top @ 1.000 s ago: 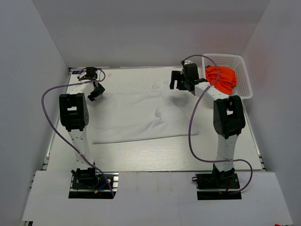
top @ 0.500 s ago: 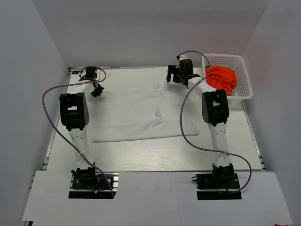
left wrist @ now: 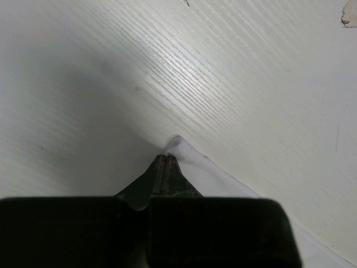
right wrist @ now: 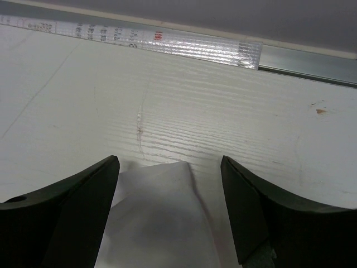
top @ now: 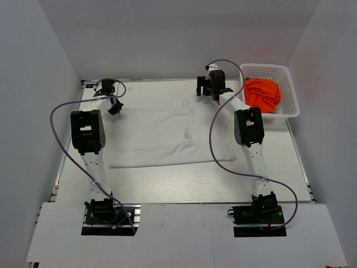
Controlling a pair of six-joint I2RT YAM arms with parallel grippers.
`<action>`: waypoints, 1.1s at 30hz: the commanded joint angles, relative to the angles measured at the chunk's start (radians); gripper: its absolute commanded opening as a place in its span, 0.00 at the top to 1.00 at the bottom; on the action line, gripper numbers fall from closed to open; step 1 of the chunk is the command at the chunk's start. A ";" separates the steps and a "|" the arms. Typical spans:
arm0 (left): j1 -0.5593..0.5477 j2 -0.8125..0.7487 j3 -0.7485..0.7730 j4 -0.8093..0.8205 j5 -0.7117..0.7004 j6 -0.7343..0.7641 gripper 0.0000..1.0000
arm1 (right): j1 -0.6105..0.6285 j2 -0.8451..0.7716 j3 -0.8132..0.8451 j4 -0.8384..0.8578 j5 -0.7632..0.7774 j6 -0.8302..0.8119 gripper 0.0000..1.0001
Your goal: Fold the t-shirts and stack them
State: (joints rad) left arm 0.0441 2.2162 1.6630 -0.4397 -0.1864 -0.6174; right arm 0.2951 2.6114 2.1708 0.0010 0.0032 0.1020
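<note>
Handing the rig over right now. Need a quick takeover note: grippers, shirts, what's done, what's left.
Left gripper: shut, pinching the far left corner of the white t-shirt.
Right gripper: open, fingers straddling the shirt's far right corner, not closed on it.
The white t-shirt lies flat on the table; the orange t-shirt is bunched in the basket.
Done: white shirt laid out, one corner gripped.
Left: close the right gripper, fold the white shirt, then take out, fold and stack the orange one.
</note>
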 commanded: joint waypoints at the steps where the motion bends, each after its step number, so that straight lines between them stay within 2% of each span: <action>1: 0.002 -0.001 -0.039 -0.022 0.048 0.001 1.00 | 0.004 0.010 0.060 0.034 -0.060 -0.034 0.22; 6: 0.002 -0.010 -0.039 -0.008 0.071 -0.008 1.00 | 0.019 0.012 0.070 -0.036 -0.069 -0.039 0.37; 9: 0.002 -0.035 -0.039 -0.008 0.071 -0.008 1.00 | 0.021 0.012 0.076 -0.070 -0.057 -0.024 0.37; 14: 0.002 -0.073 -0.068 -0.008 0.071 -0.008 1.00 | 0.018 0.035 0.139 -0.194 0.029 -0.015 0.30; 17: 0.002 -0.084 -0.092 0.004 0.071 -0.008 1.00 | 0.024 0.038 0.152 -0.269 0.037 -0.018 0.33; 21: 0.002 -0.093 -0.101 0.004 0.071 -0.008 1.00 | 0.047 0.044 0.162 -0.341 0.060 -0.056 0.46; 22: 0.002 -0.093 -0.101 0.004 0.071 -0.008 1.00 | 0.053 0.044 0.162 -0.354 0.085 -0.058 0.65; 23: 0.002 -0.093 -0.101 0.004 0.071 -0.008 1.00 | 0.059 0.044 0.158 -0.349 0.090 -0.064 0.72; 25: 0.002 -0.093 -0.101 0.004 0.071 -0.008 1.00 | 0.062 0.039 0.156 -0.331 0.101 -0.067 0.77; 26: 0.002 -0.093 -0.101 0.004 0.071 -0.008 1.00 | 0.068 0.030 0.138 -0.319 0.112 -0.074 0.86; 27: 0.002 -0.093 -0.101 0.004 0.071 -0.008 1.00 | 0.067 0.026 0.129 -0.306 0.116 -0.081 0.90; 28: 0.002 -0.093 -0.091 0.004 0.071 0.001 1.00 | 0.070 0.010 0.117 -0.242 0.119 -0.084 0.97; 29: 0.002 -0.093 -0.091 0.004 0.071 0.001 1.00 | 0.067 -0.008 0.088 -0.222 0.119 -0.082 1.00; 33: 0.002 -0.084 -0.048 0.004 0.071 0.011 1.00 | 0.068 -0.104 0.005 -0.109 0.090 -0.076 1.00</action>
State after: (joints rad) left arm 0.0448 2.1712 1.5871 -0.3946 -0.1249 -0.6235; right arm 0.3622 2.6133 2.2330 -0.1837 0.1055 0.0330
